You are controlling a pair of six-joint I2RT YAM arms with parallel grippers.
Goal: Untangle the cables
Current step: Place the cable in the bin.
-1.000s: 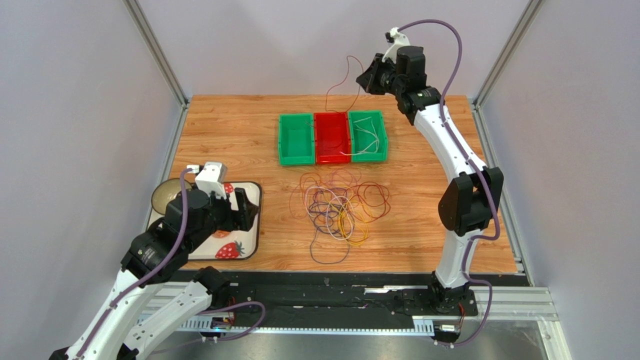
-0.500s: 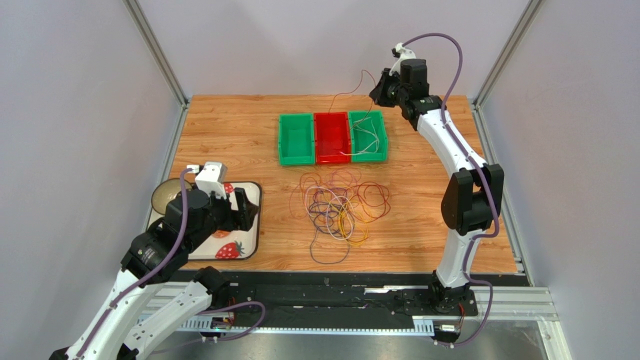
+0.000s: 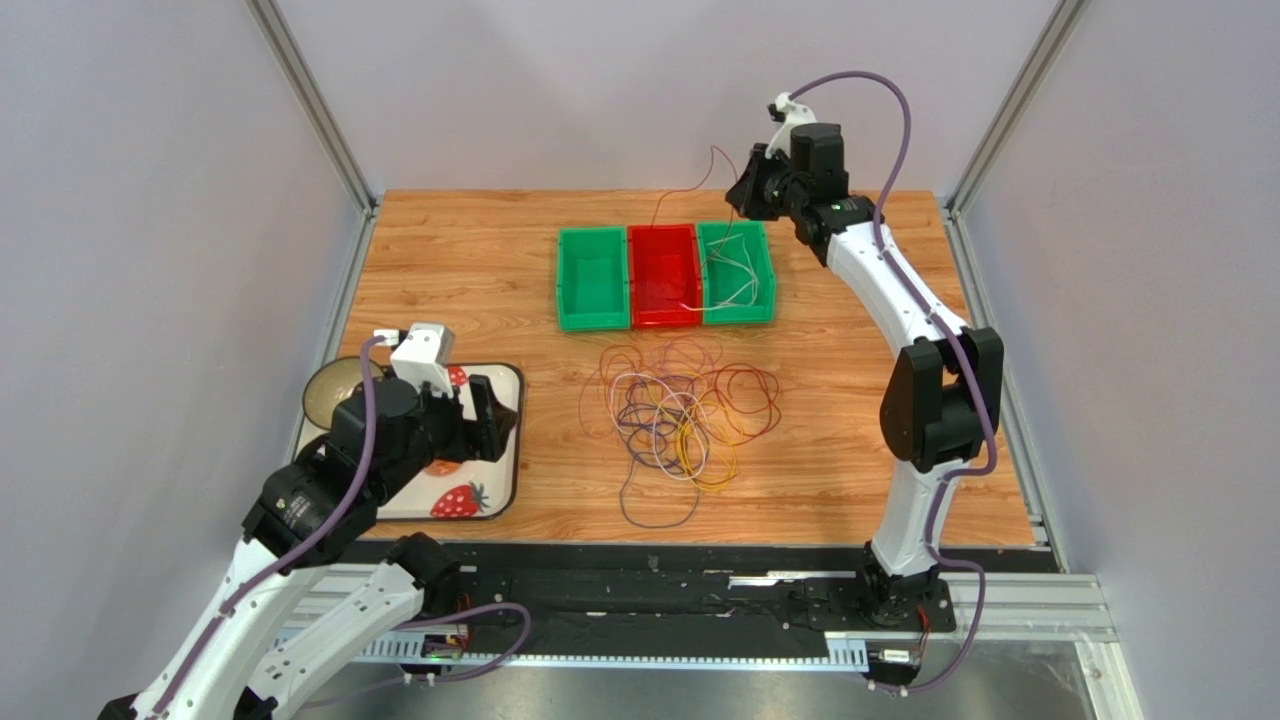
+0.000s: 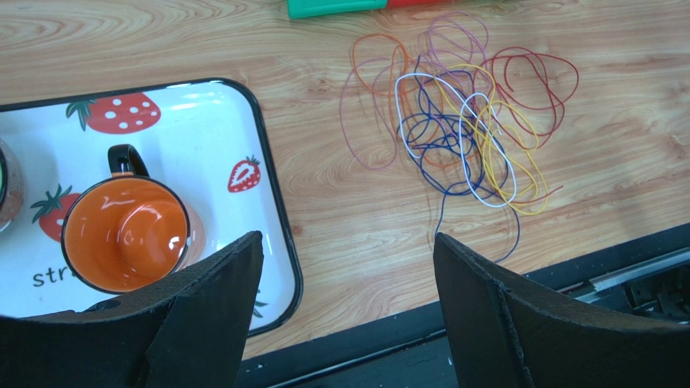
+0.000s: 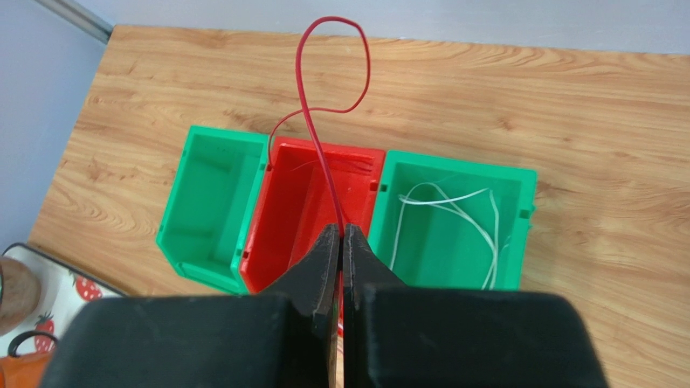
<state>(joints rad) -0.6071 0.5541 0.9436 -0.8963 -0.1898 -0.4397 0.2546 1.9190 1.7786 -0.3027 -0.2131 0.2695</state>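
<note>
Most of the cables lie in one tangle at the middle of the surface, between the bins and the near edge: purple, yellow, white and reddish loops crossing over one another. One white cable is already in the right-hand green bin. A red cable is pinched between the closed fingers of the right hand, which is held high above the red bin. The cable loops upward, and its thin tail curves down toward that bin's rim. The other green bin looks empty. By my reading the job is at an early stage, with one cable sorted, one about to be dropped, and the bulk left to separate.

The left hand holds nothing, its fingers spread wide, above a tray well apart from the tangle.

The overhead view places both arms but shows the red cable only as a faint line. The right wrist view shows the pinch and the bins' contents. The left wrist view best shows the tangle's crossings and an orange cup on the tray.
</note>
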